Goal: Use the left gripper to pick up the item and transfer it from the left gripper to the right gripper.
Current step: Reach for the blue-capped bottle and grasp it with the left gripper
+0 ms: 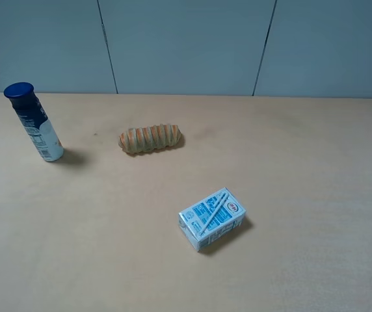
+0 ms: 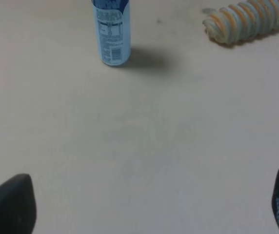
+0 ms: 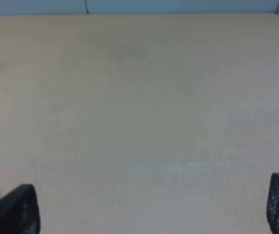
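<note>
Looks steeply down from a high mount off the arms, taking in the whole counter (image 1: 303, 162) and facing the grey wall (image 1: 186, 45) behind. At the left wrist, sits low and close over the counter, peering out between the tips of the left pincer (image 2: 147, 209); well ahead of that pincer, catches the bottle (image 2: 111, 39) and roll (image 2: 247, 22), shared with the high view. At the right wrist, same low stance behind the right pincer (image 3: 148, 212), facing across the counter to the wall's foot.

Label print on the bottle (image 1: 38, 127) too blurred to read; carton (image 1: 211, 219) print likewise illegible.
</note>
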